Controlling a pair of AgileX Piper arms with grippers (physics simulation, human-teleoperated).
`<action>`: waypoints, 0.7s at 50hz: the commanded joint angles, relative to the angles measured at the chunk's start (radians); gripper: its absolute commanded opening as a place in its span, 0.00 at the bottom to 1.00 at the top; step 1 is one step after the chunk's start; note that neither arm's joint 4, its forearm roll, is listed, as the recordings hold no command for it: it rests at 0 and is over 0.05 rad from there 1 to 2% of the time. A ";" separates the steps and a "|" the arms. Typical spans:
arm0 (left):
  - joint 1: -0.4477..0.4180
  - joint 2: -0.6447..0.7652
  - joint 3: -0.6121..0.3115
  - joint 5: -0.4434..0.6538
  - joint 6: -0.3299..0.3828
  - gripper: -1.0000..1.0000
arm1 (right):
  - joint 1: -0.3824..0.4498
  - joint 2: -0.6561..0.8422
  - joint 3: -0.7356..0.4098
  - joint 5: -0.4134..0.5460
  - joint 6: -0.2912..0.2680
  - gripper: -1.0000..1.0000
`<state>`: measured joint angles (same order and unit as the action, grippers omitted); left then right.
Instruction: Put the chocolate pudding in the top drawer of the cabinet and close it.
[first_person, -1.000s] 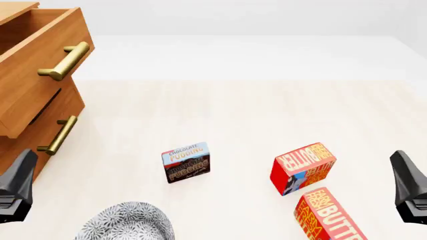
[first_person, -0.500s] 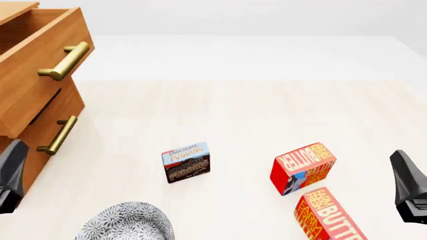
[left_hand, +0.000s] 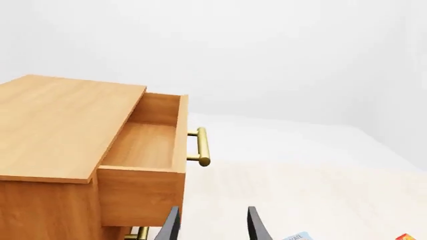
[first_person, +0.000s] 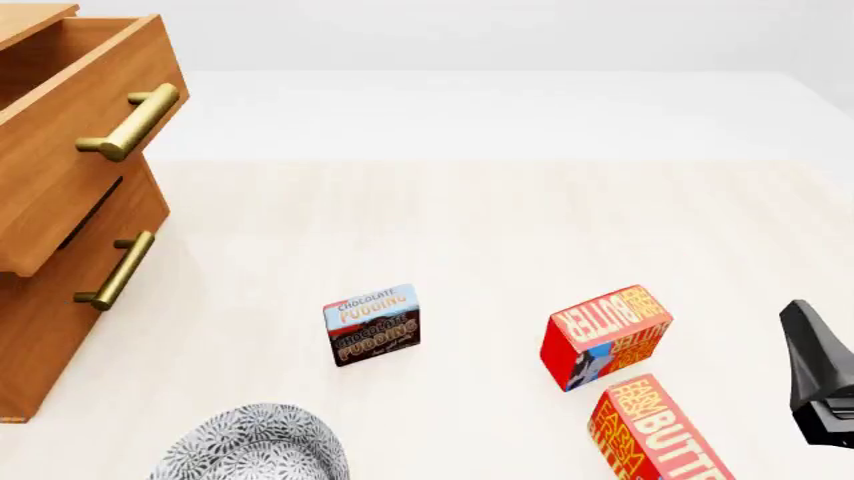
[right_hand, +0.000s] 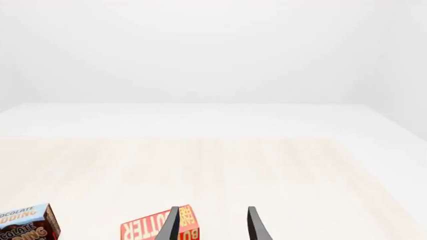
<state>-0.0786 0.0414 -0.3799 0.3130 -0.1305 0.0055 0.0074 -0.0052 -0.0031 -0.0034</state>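
The chocolate pudding stands on the table in the near middle, light-blue above and dark-brown below. Its corner shows in the left wrist view, and it also shows in the right wrist view. The cabinet is at the left. Its top drawer is pulled open and shows an empty inside in the left wrist view. My left gripper is open and empty near the drawer front, and is out of the front view. My right gripper is open and empty at the right edge, well apart from the pudding.
Two red-orange butter boxes lie to the right of the pudding, and one sits just ahead of the right fingers. A grey patterned bowl is at the near edge. The lower drawer's brass handle sticks out.
My left gripper has moved up and to the left, out of the front view. The right gripper, the pudding and the drawer have not moved.
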 joint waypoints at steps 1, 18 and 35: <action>-0.037 0.023 -0.194 0.148 -0.022 1.00 | -0.001 -0.001 0.001 0.000 0.000 1.00; -0.073 0.057 -0.419 0.255 0.018 1.00 | -0.001 -0.001 0.001 0.000 0.000 1.00; -0.042 0.225 -0.580 0.299 0.071 1.00 | -0.001 -0.001 0.001 0.000 -0.001 1.00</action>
<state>-0.1438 0.1765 -0.8929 0.6061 -0.0672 0.0054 0.0073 -0.0053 -0.0031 -0.0037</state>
